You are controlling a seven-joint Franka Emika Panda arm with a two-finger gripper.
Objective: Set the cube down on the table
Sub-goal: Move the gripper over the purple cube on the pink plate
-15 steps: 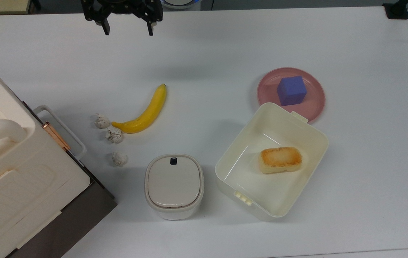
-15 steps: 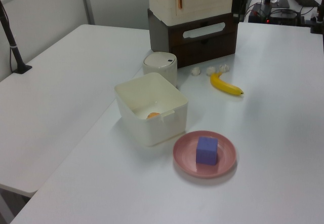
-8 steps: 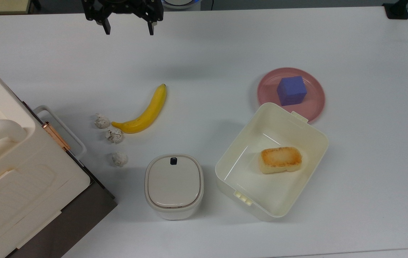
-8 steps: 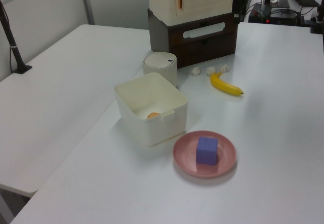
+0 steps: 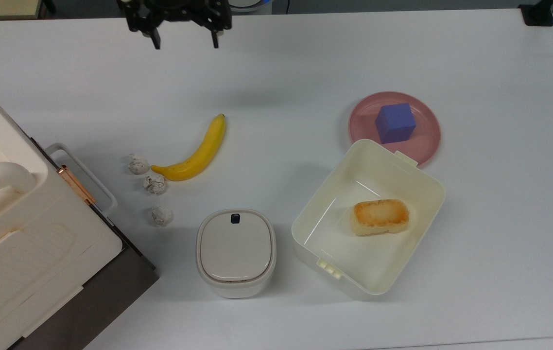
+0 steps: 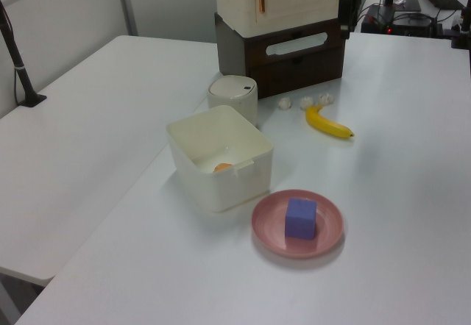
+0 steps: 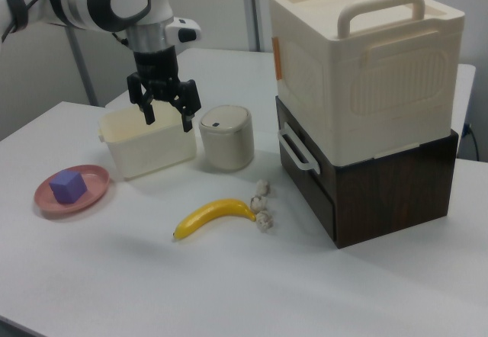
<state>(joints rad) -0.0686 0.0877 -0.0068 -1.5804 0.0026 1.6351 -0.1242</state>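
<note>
Squarely upright, cube point(image 5: 395, 122) on plate point(image 5: 422, 143)

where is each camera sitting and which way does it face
Top view: overhead, looking straight down on the white table; the black two-finger gripper, open, enters at the upper edge.
Left view: raised, at the end nearest the round pink plate, facing the stacked cream and brown boxes; part of the arm by its top edge.
Right view: lower, at the table's side, facing the yellow banana; the arm and gripper hang above.
All three share the small blue-purple cube on the plate.
</note>
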